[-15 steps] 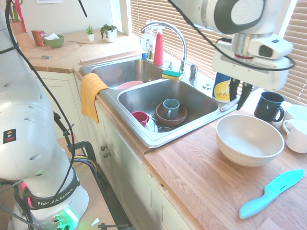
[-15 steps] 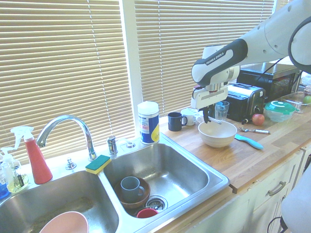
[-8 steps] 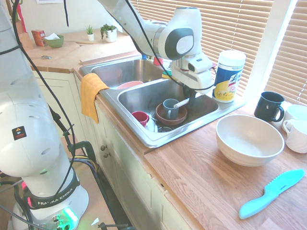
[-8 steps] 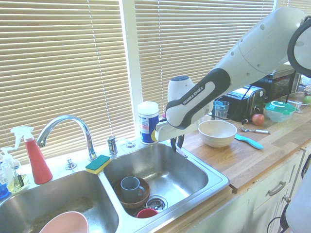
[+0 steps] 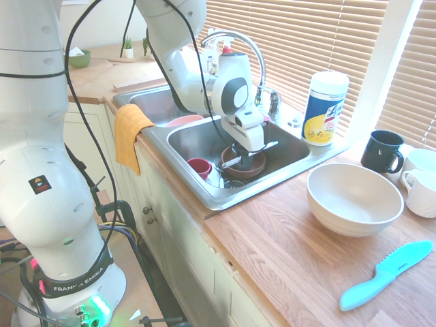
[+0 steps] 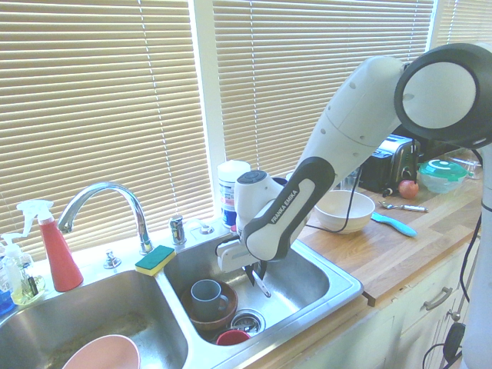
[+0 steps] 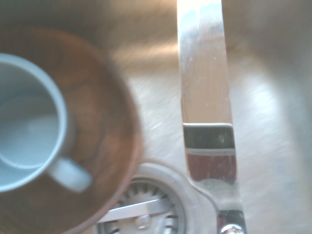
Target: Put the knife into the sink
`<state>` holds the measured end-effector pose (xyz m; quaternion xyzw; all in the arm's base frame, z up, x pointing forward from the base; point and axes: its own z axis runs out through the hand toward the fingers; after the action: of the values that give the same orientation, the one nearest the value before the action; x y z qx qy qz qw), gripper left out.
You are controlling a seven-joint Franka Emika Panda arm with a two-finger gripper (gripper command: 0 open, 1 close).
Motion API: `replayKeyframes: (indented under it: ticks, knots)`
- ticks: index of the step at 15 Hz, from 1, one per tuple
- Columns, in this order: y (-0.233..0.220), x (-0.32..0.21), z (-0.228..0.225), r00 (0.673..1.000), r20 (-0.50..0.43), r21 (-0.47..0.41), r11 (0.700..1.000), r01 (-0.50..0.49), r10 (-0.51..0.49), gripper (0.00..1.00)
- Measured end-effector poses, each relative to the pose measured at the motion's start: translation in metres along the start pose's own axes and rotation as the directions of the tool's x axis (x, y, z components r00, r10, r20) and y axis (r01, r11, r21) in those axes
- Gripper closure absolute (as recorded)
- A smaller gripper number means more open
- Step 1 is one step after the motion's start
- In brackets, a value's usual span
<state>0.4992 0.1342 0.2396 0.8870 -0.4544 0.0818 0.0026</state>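
Sunlit kitchen, closed slatted window blinds (image 6: pixel 100 115) glowing with daylight, white window frame (image 6: pixel 201 100), warm wooden surface (image 5: pixel 300 252), cream cabinet fronts (image 5: pixel 184 252) beneath, pale wall (image 5: pixel 95 24) behind.

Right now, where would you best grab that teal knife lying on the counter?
Take the teal serrated knife by its thick handle, from straight above, pinching across the narrow width: it lies flat on the wooden counter, with nothing touching it.

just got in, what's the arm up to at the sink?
The pincer is shut on the knife and hangs low inside the right basin of the sink, beside the brown bowl that holds a grey mug. The knife is not released yet; its blade shows over the bare basin floor near the drain.
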Motion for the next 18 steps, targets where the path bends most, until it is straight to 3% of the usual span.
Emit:
replayKeyframes:
  ticks: [5, 11, 12, 18]
  knots:
    - [-0.001, -0.01, 0.069, 1.0, 0.016, -0.028, 1.0, 0.014, -0.013, 1.0]
    - [-0.016, -0.002, 0.099, 0.999, 0.033, -0.019, 1.0, -0.008, 0.008, 1.0]
    - [-0.017, -0.001, 0.101, 0.999, 0.036, -0.019, 1.0, -0.005, 0.006, 0.0]
    - [-0.018, 0.0, 0.112, 0.998, 0.06, -0.034, 0.999, 0.024, -0.022, 0.0]
